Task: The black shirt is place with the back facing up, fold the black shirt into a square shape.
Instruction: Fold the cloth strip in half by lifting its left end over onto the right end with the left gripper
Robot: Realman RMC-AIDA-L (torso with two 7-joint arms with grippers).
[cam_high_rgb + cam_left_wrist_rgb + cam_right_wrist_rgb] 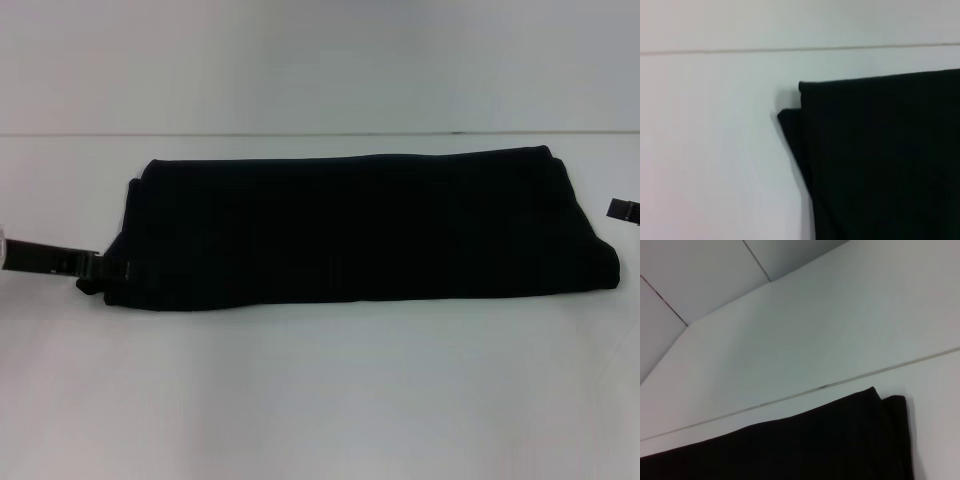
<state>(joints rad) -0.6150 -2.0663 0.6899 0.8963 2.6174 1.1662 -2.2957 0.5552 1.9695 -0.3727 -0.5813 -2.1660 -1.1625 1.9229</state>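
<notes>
Tabletop (320, 400): white, carrying the black shirt (350, 230) lying as a long band.
Left hand (105, 268): touching its end; grip unclear.
Right hand (622, 211): idling beside it.
Left wrist view: showing stepped layers.

Head camera: above, looking forward and down, farthest off. My wrist cameras: close in, each facing one end of the black shirt (350, 225), shared by all views.

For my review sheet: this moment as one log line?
black shirt: long folded band on table | left gripper: at its left end | right gripper: off right end
</notes>
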